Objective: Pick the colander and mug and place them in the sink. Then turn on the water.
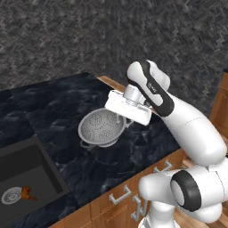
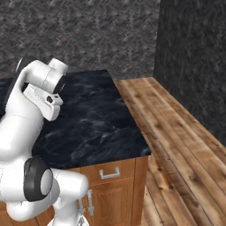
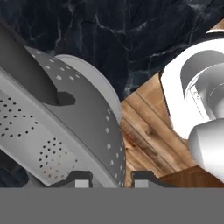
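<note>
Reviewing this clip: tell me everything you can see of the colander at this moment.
The colander is a silver-grey metal bowl, perforated in clusters of small holes, with a small loop handle showing at its lower left. It appears tilted, its open side facing the left base camera, over the black marble counter, right of the sink. The gripper is at its right rim; in the hand view the rim wall runs between the fingertips. Whether it is lifted clear of the counter I cannot tell.
</note>
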You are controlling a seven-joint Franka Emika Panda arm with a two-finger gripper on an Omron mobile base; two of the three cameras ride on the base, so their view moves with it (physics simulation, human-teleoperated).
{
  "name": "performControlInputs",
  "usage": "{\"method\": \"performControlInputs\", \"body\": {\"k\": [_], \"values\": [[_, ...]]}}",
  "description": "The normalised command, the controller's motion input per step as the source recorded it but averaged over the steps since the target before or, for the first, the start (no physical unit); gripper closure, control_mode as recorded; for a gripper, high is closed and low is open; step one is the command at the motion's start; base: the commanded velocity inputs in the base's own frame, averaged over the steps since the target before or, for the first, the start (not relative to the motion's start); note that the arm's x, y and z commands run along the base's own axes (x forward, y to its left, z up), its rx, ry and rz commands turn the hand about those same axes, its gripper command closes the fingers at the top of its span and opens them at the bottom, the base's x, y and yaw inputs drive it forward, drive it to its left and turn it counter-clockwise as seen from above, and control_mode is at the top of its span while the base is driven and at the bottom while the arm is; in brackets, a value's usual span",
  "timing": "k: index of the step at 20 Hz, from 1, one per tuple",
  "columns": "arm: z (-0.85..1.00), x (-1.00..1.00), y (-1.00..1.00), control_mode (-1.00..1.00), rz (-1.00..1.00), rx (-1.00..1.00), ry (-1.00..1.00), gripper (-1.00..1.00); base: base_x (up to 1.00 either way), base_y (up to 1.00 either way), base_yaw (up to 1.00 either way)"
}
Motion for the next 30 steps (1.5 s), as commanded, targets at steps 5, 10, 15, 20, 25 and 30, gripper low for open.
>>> {"method": "performControlInputs", "body": {"k": [5,10,15,20,25,30], "values": [[0.38,-0.15,0.07,-1.00,-0.02,0.09,0.18,1.00,0.00,0.00,0.00],[0.08,-0.14,0.00,-1.00,-0.07,0.00,0.21,1.00,0.00,0.00,0.00],[0.00,-0.15,0.00,1.00,-0.04,0.00,0.14,1.00,-0.13,0.00,-0.02],[0.00,0.00,0.00,1.00,0.00,0.00,0.00,1.00,-0.50,0.23,-0.06],[0.00,0.00,0.00,1.00,0.00,0.00,0.00,1.00,-0.72,0.62,-0.03],[0.00,0.00,0.00,1.00,0.00,0.00,0.00,1.00,-0.80,0.96,0.00]]}}
